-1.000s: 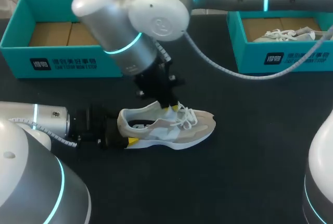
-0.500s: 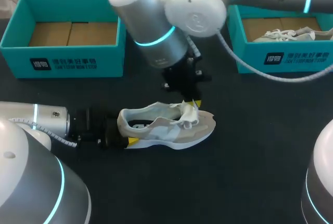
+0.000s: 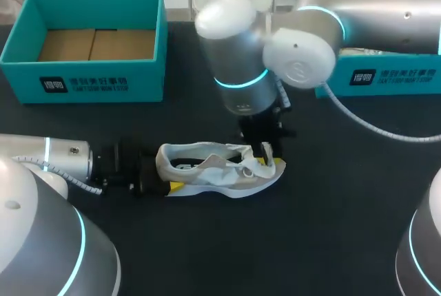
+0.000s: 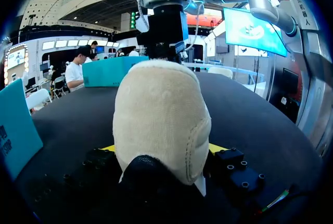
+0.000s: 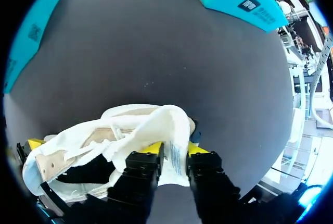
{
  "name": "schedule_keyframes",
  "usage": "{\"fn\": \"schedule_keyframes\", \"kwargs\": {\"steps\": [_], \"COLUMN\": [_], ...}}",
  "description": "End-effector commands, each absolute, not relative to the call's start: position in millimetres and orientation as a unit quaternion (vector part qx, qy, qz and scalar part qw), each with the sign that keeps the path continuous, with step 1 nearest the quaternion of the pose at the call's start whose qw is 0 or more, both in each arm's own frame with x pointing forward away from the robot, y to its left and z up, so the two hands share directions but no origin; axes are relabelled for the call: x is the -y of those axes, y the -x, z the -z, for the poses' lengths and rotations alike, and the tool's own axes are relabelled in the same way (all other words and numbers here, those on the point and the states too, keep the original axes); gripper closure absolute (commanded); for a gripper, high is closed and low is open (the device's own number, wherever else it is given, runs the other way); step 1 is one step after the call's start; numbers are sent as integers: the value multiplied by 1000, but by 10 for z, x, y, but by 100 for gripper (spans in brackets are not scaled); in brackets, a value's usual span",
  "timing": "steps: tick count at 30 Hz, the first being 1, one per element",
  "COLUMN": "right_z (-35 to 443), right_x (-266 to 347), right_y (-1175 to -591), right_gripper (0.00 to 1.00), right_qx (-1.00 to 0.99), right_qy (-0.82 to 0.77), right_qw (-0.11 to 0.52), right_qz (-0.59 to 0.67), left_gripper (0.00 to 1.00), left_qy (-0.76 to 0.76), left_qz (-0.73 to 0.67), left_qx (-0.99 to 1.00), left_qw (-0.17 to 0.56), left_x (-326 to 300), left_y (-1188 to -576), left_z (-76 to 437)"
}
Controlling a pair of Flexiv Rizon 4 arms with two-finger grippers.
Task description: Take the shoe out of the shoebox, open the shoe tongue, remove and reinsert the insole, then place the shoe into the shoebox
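Beige-and-white shoe [image 3: 217, 171] sits on its sole mid-surface, on the dark matte surface [image 3: 331, 227]. My left hand [image 4: 162, 151] is clenched on the padded, rounded heel. My right hand [image 5: 173, 151] pinches the soft white tongue [image 5: 174, 125]. Open teal shoebox [image 3: 83, 79] at far-left corner, brown cardboard floor showing.

place: robot lab | signs: black table [image 3: 331, 227], teal shoebox [image 3: 103, 79], left arm [image 3: 48, 160], right arm [image 3: 238, 62]

A dark surface [image 3: 331, 234] carries a cream shoe [image 3: 220, 172], which sits on its sole near the middle with its toe pointing right. An open teal shoebox [image 3: 89, 82] stands at the far left. A second shoebox [image 3: 386, 76] stands at the far right, and both are well apart from the shoe.
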State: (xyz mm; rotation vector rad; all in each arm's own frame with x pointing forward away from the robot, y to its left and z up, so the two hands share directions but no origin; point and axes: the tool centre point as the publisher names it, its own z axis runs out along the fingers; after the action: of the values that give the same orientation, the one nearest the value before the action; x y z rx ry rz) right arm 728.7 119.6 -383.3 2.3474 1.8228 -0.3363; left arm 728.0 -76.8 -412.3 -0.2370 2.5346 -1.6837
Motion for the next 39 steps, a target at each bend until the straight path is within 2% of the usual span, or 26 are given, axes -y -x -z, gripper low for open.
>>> {"fn": "schedule_keyframes", "kwargs": {"steps": [1, 10, 21, 26, 31, 32, 34, 35, 36, 39], "right_z": [3733, 3254, 2446, 2204, 2071, 2052, 2012, 1995, 1976, 1963], "right_x": [-1180, -1383, -1822, -2227, -2691, -2760, -2888, -2941, -2983, -3037], "right_y": [-7243, -7457, -7850, -7967, -7881, -7847, -7768, -7725, -7684, -7591], "right_gripper": [0, 0, 0, 0, 0, 8, 65, 87, 100, 100], "right_qx": [-473, -514, -618, -745, -865, -881, -910, -922, -931, -948], "right_qy": [-870, -847, -761, -638, -477, -450, -395, -370, -350, -310], "right_qw": [107, 134, 183, 158, 123, 111, 97, 88, 74, 41], "right_qz": [89, 19, -71, -115, -100, -96, -79, -75, -72, -60], "left_gripper": [100, 100, 100, 100, 100, 100, 100, 100, 100, 100], "left_qy": [79, 79, 79, 79, 79, 79, 79, 79, 79, 79], "left_qz": [551, 551, 551, 551, 551, 551, 551, 551, 551, 551], "left_qx": [-830, -830, -830, -830, -830, -830, -830, -830, -830, -830], "left_qw": [46, 46, 46, 46, 46, 46, 46, 46, 46, 46], "left_x": [791, 791, 791, 791, 791, 791, 791, 791, 791, 791], "left_y": [-7237, -7237, -7237, -7237, -7237, -7237, -7237, -7237, -7237, -7237], "left_z": [4197, 4197, 4197, 4197, 4197, 4197, 4197, 4197, 4197, 4197]}}
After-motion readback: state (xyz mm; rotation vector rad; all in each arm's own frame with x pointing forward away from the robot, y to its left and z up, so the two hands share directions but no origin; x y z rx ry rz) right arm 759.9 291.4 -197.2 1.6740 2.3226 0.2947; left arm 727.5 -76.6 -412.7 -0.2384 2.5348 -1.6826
